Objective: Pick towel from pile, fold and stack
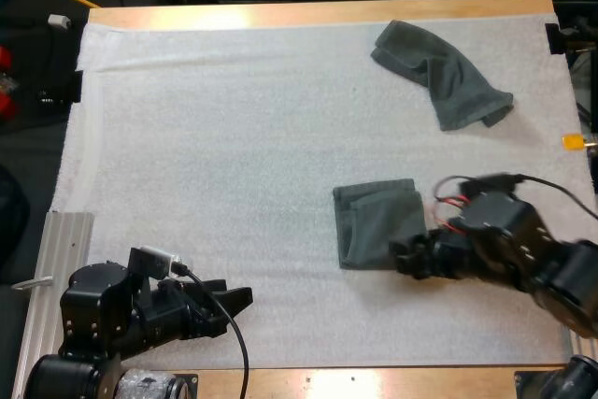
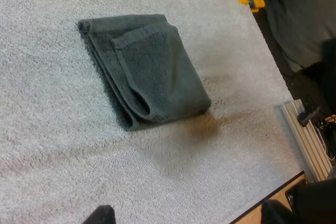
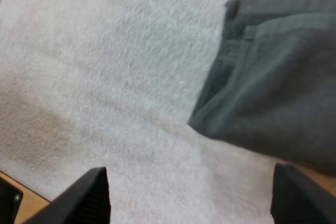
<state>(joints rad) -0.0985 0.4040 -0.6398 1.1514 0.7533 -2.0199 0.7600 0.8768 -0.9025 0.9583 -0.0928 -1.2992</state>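
High view puts the folded towel (image 1: 377, 221) on the white mat (image 1: 234, 137) as the landmark. The right gripper (image 1: 398, 260) sits just off that towel's near right corner, pointing in along its near edge. In the right wrist view its two black fingers (image 3: 92, 195) stand wide apart with bare mat between them. The folded towel's corner lies just ahead and touches neither finger, so that gripper is open and holds nothing. The crumpled towel (image 1: 439, 72) lies well beyond the folded towel's far edge and a little to its right, close to the mat's far right corner. Its long axis runs on a slant, from a far end almost in line with the folded towel to a nearer end farther right. The left gripper (image 1: 238, 307) rests well to the left of the folded towel, by the mat's near edge. The left wrist view looks across at the folded towel and shows that gripper's fingertips (image 2: 101, 215) apart and clear of anything, so it is open and empty too. I judge the coming move to be a reach for the crumpled towel, and the right arm is much the nearer. From that gripper the crumpled towel lies on the far side of the folded one, so the reach should pass over or beside the folded towel without dragging it.
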